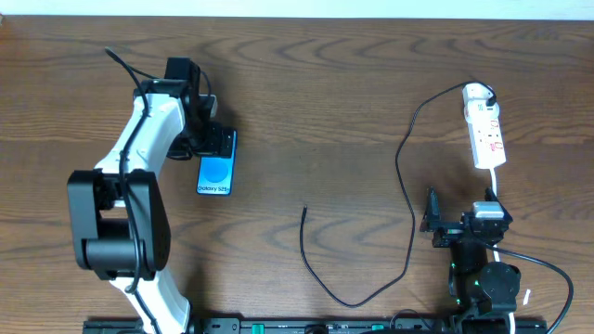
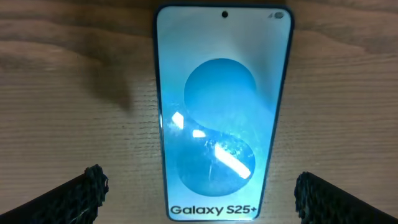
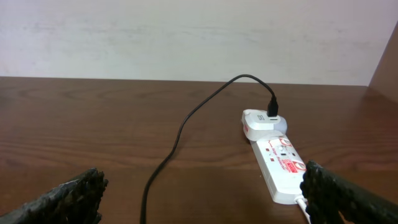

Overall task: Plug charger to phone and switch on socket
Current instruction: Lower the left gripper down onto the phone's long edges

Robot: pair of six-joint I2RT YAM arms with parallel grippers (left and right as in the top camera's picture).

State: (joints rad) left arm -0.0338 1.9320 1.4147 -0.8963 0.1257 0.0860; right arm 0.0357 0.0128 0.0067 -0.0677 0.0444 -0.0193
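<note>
The phone (image 1: 215, 173) lies flat on the wooden table, its blue screen facing up. My left gripper (image 1: 219, 141) hovers over its far end, open. In the left wrist view the phone (image 2: 217, 112) sits between the two fingertips (image 2: 84, 193), untouched. The white socket (image 1: 486, 130) lies at the right rear. The black charger (image 1: 409, 215) runs from a white adapter (image 3: 261, 121) on the strip in a long loop to its free tip (image 1: 304, 210) mid-table. My right gripper (image 1: 461, 215) is open, just in front of the socket (image 3: 280, 165), holding nothing.
The socket's white cord (image 1: 495, 190) runs from its near end back toward the right arm's base (image 1: 487, 283). A pale wall (image 3: 186, 37) rises behind the table's far edge. The left arm's body (image 1: 121, 213) stands at the front left.
</note>
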